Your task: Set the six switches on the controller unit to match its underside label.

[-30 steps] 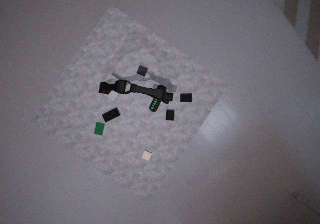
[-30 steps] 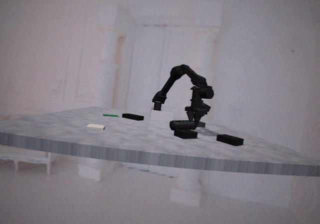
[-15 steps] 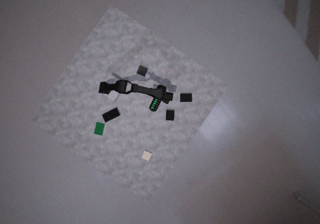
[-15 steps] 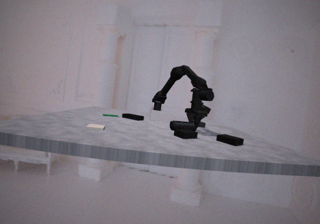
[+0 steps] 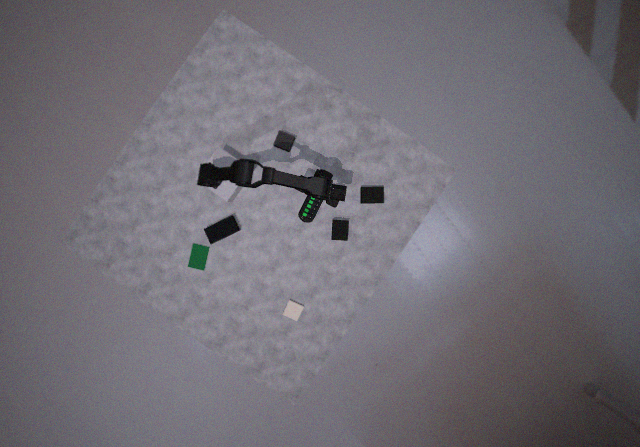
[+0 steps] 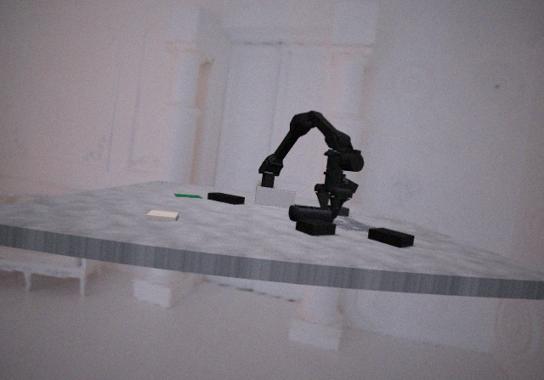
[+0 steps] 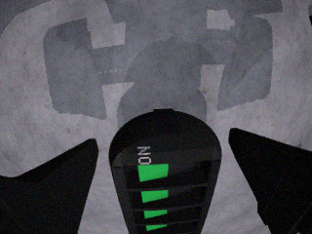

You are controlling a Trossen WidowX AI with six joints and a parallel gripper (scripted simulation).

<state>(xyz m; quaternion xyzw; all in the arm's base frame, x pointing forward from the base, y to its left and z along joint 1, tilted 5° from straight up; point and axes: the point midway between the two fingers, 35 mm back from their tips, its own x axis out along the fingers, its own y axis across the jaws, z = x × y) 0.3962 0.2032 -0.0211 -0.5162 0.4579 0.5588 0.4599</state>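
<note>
While wide-open gripper (image 5: 330, 202) (image 6: 328, 213) (image 7: 164, 140) is straddling controller unit (image 5: 305, 218) (image 6: 309, 212) (image 7: 163, 127), arm is needing even clearance both sides before closing or lifting.

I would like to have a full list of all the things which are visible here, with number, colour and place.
bench: 1, mottled grey, under everything listed here
controller unit: 1, dark grey with green switch ends, between the fingers
flat black blocks: 4, black or dark grey, three around the unit, one near the green piece
larger black block: 1 of these four
green piece: 1, green, beside the larger black block
cream block: 1, cream, apart from the others
white box: 1, white, by the arm's foot
arm: 1, black, reaching over the bench
fingers: 2, black, open, either side of the unit
</note>
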